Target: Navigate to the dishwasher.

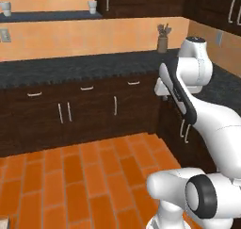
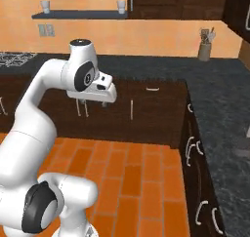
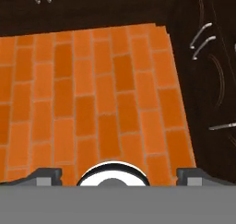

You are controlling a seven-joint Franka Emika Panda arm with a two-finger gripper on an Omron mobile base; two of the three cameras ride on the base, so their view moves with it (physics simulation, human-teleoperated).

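No flat grey dishwasher front is in view; every front I see is dark brown wood with thin silver handles. My gripper (image 3: pixel 118 173) points down at the orange tiled floor (image 3: pixel 92 94), its two dark fingertips (image 3: pixel 44 173) far apart with nothing between them. The hand (image 2: pixel 104 91) hangs in front of the back cabinets (image 2: pixel 146 109), near the inner corner of the counters.
Dark stone counters (image 1: pixel 70 68) form an L, along the back wall and down the right side (image 2: pixel 219 114). A utensil holder (image 1: pixel 163 40) stands in the corner, and cups (image 2: pixel 45 6) sit on a wall shelf. Stove burners (image 2: pixel 14 58) show at far left. The open floor (image 1: pixel 84 176) stretches leftward.
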